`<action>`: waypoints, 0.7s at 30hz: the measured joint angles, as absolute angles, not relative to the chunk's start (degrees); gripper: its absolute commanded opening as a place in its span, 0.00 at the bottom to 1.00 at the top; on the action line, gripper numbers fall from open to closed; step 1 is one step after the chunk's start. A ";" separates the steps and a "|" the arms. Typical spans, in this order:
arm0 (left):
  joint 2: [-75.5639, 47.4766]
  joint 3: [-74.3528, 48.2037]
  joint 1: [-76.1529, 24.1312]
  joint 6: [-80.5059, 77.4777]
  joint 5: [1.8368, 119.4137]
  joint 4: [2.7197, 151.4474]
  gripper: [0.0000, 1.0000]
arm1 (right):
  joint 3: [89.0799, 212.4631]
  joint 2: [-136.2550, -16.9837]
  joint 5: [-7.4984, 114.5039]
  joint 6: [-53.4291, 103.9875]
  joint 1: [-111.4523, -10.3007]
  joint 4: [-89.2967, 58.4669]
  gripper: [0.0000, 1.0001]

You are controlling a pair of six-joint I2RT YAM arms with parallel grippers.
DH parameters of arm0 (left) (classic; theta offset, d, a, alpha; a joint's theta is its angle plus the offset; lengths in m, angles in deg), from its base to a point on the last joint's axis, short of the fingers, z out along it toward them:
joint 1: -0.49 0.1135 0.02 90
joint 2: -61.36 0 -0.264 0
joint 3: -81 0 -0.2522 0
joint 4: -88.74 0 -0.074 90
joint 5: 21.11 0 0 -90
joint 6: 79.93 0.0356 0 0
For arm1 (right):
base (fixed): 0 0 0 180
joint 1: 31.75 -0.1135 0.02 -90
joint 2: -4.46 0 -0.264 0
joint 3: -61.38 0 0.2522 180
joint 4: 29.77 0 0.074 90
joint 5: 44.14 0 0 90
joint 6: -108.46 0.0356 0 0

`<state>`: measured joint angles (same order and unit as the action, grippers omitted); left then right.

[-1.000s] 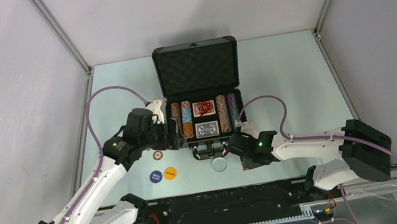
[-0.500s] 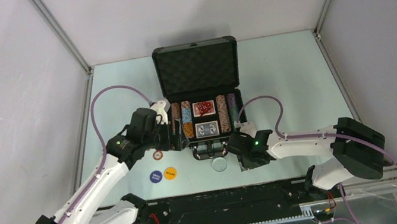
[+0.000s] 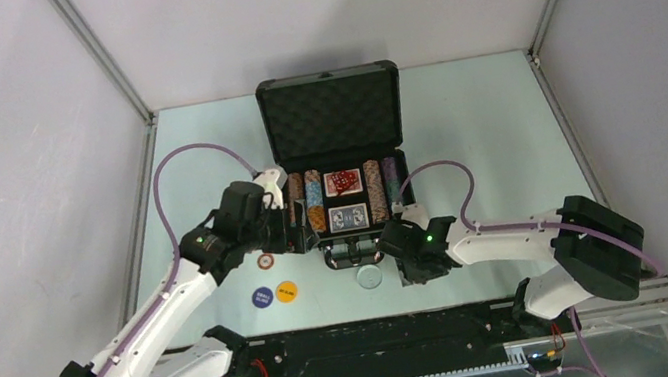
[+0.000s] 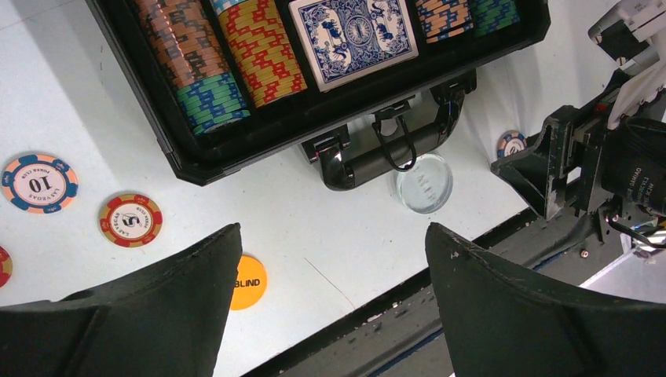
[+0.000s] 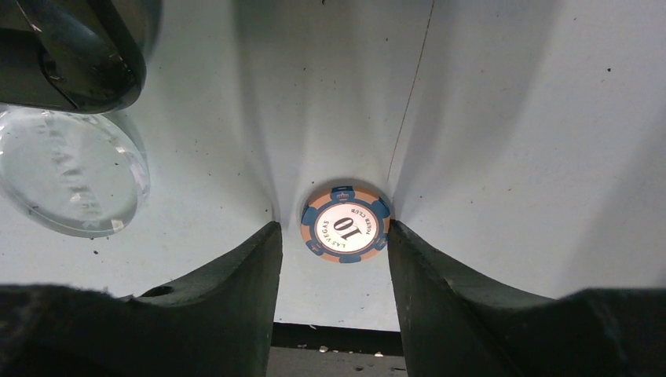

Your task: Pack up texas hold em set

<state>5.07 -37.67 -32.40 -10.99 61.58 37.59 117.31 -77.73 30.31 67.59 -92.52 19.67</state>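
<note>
Still loose, chip (image 5: 345, 224) inside right end effector (image 5: 332, 230), near table (image 5: 510, 118) edge.

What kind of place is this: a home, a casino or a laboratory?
Most likely a robotics laboratory cell: two robot arms bolted to a pale table, plain white panels on aluminium framing, and an open poker case as the work.

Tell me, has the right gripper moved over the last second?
Yes. In the top view the right gripper has shifted left, closer to the clear round button, which lies in front of the case handle.
</note>
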 measured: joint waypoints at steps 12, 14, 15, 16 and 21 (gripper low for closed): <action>5.00 -37.67 -32.57 -11.02 61.55 37.62 0.91 | 117.81 -78.54 29.63 68.20 -93.38 19.74 0.52; 5.00 -37.67 -32.59 -11.02 61.55 37.62 0.91 | 117.83 -78.61 29.52 68.37 -93.48 19.76 0.51; 5.00 -37.67 -32.61 -11.02 61.55 37.62 0.91 | 117.90 -78.65 29.50 68.40 -93.53 19.78 0.50; 5.00 -37.67 -32.64 -11.04 61.53 37.62 0.91 | 117.97 -78.78 29.44 68.40 -93.57 19.78 0.50; 5.00 -37.69 -32.83 -11.15 61.23 37.62 0.91 | 118.16 -79.00 29.24 68.77 -93.92 19.71 0.45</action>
